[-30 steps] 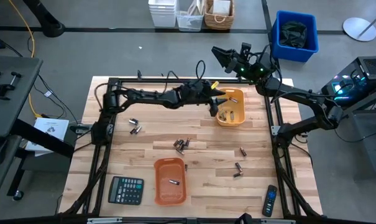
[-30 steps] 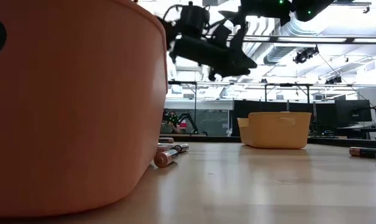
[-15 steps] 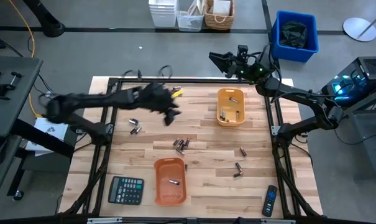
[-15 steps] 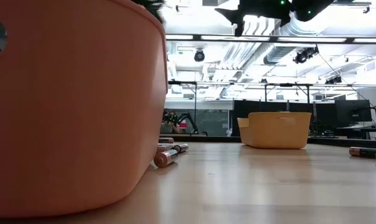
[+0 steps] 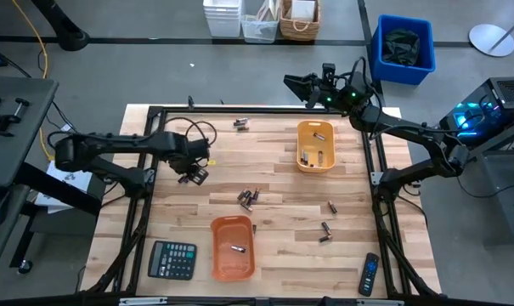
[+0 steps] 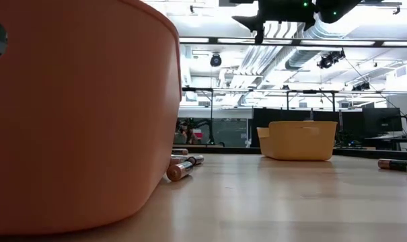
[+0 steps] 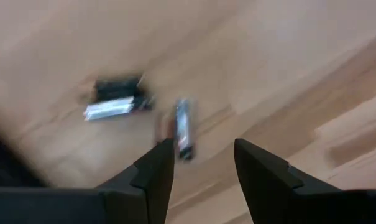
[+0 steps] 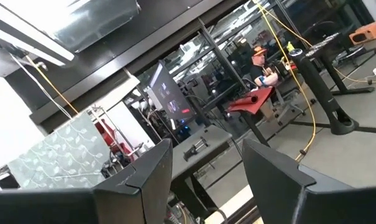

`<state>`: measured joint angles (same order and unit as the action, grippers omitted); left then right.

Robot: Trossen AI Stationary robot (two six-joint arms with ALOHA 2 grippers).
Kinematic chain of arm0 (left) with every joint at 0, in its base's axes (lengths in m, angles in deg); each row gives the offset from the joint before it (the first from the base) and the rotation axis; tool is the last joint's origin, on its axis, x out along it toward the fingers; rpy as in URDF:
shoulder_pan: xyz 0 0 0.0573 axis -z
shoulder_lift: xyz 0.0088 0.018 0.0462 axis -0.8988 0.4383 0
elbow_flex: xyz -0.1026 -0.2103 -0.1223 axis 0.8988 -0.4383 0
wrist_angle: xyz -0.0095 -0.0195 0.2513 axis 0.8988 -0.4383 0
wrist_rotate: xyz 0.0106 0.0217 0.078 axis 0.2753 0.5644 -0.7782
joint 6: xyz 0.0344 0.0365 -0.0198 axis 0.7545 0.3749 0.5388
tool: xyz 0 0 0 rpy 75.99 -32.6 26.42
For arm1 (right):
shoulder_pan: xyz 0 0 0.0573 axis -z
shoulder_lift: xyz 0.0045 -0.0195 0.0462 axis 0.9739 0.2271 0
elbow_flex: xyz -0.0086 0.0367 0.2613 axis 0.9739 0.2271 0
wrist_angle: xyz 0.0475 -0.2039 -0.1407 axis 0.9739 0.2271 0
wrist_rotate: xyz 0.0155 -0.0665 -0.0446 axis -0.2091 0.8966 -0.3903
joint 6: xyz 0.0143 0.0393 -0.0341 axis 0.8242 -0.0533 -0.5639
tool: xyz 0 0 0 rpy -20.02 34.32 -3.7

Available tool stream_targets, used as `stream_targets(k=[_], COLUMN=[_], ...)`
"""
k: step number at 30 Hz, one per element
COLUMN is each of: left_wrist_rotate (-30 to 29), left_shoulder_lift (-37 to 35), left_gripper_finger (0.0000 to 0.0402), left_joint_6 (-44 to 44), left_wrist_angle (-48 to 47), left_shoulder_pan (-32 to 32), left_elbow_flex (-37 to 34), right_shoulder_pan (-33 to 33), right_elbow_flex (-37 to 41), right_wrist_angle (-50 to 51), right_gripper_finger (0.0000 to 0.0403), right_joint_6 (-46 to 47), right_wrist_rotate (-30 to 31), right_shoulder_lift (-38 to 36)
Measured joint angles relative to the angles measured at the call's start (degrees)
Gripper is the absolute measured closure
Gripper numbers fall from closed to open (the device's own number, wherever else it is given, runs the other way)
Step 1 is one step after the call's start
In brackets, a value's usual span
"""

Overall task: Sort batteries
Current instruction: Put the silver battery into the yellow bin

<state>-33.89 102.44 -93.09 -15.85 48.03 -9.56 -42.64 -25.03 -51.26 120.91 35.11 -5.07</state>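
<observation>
Left gripper: I have my left gripper (image 5: 195, 170) low over the left part of the pale wooden slatted table (image 5: 282, 263), jaws parted with nothing between them; the two dark fingers (image 7: 153, 177) frame bare wood in the left wrist view.
Batteries under it: four small silvery-dark cylindrical batteries (image 7: 116, 102) lie on the wood just ahead of those fingers, one pair crosswise, one (image 7: 183, 129) pair lengthwise, near each other.
Right gripper: my right gripper (image 5: 297, 83) waits raised beyond the table's far edge, jaws part open and empty, aimed at the room.
Yellow tray: the small yellow-orange plastic tray (image 5: 316, 145) at the far right holds several cells.
Orange tray: the deeper orange plastic tray (image 5: 231, 247) near the front edge holds one cell (image 5: 236, 249).
Loose cells: a cluster (image 5: 249, 199) at the table's centre, one (image 5: 240, 124) near the far edge, a few (image 5: 326, 230) right of centre.
Other items: black calculator (image 5: 172, 260) front left, black remote control (image 5: 369, 274) front right.
Room: a seated person (image 8: 262, 68) shows far off in the right wrist view.
</observation>
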Motion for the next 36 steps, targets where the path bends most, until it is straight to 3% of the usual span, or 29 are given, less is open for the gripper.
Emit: stream_targets(k=[10,15,25,36], left_wrist_rotate=[-3.79,-1.51,-2.36,-3.02], left_shoulder_lift=[8.48,10.26,10.70,10.70], left_gripper_finger=[0.0243,0.0243,0.0243,0.0243], left_joint_6=[10.97,13.13,12.75,6.21], left_wrist_angle=[1.27,3.32,5.80,5.54], left_shoulder_pan=[-0.37,-0.56,-0.56,0.46], left_elbow_flex=[0.04,0.07,-0.15,-0.20], right_shoulder_pan=[-0.01,-0.15,-0.15,-0.15], right_elbow_flex=[0.00,0.00,0.00,0.00], right_wrist_angle=[0.00,0.03,1.31,2.60], right_gripper_finger=[0.0213,0.0213,0.0213,0.0213], right_joint_6=[0.96,0.71,0.52,-0.20], right_wrist_rotate=[0.50,0.52,2.29,2.34], right_shoulder_lift=[0.00,0.00,0.00,0.00])
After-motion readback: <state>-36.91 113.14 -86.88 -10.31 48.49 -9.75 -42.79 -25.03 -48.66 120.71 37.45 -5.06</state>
